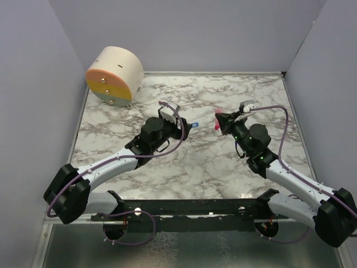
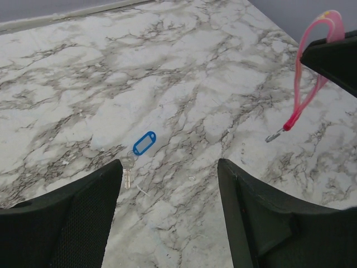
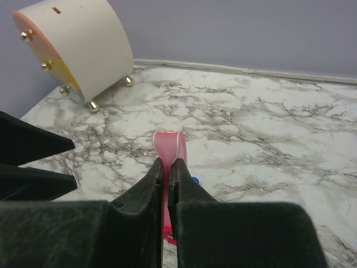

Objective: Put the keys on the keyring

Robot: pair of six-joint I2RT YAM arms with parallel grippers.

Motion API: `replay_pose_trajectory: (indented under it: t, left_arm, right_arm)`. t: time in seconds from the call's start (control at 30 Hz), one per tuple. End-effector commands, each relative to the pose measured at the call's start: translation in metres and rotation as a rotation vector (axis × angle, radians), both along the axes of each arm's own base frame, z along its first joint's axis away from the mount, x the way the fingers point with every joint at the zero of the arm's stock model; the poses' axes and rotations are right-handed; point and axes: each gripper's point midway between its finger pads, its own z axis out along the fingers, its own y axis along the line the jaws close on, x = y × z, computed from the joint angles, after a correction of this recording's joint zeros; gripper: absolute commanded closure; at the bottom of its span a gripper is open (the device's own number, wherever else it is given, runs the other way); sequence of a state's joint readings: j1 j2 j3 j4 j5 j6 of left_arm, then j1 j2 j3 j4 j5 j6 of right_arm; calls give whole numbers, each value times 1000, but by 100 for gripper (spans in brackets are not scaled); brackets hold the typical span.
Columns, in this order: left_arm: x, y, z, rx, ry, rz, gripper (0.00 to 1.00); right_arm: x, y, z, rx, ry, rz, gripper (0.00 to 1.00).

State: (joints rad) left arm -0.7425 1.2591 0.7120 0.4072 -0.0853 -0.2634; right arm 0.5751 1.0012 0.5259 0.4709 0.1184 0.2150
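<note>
The pink-red keyring (image 3: pixel 167 144), a slim looped strip with a short grey metal tip (image 2: pixel 273 135), hangs from my right gripper (image 3: pixel 166 162), which is shut on it above the table. It also shows in the left wrist view (image 2: pixel 304 84) and the top view (image 1: pixel 217 119). The blue tag (image 2: pixel 144 143) lies flat on the marble, its thin ring (image 2: pixel 132 156) joined to a small silver key (image 2: pixel 127 172). My left gripper (image 2: pixel 168 163) is open and empty, hovering just short of the tag (image 1: pixel 194 124). The right gripper (image 1: pixel 222 120) is to the tag's right.
A round cream box (image 1: pixel 114 75) with an orange and yellow face stands on small brass feet at the back left; it also shows in the right wrist view (image 3: pixel 78 44). Grey walls enclose the marble table (image 1: pixel 184 167) on three sides.
</note>
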Motion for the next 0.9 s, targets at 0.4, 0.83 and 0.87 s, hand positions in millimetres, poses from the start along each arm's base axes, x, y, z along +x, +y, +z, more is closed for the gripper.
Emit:
replay_pose_trajectory:
  t: [0.4, 0.83, 0.87]
  left_arm:
    - [-38, -78, -8, 21, -73, -270, 40]
    - [-29, -70, -3, 3, -107, -181, 35]
    - [-28, -69, -1, -2, -110, -173, 34]
  right_arm:
    - [-3, 23, 24, 8, -35, 115, 99]
    - [-8, 36, 21, -14, -27, 195, 99]
    - [-8, 37, 21, -14, -26, 201, 99]
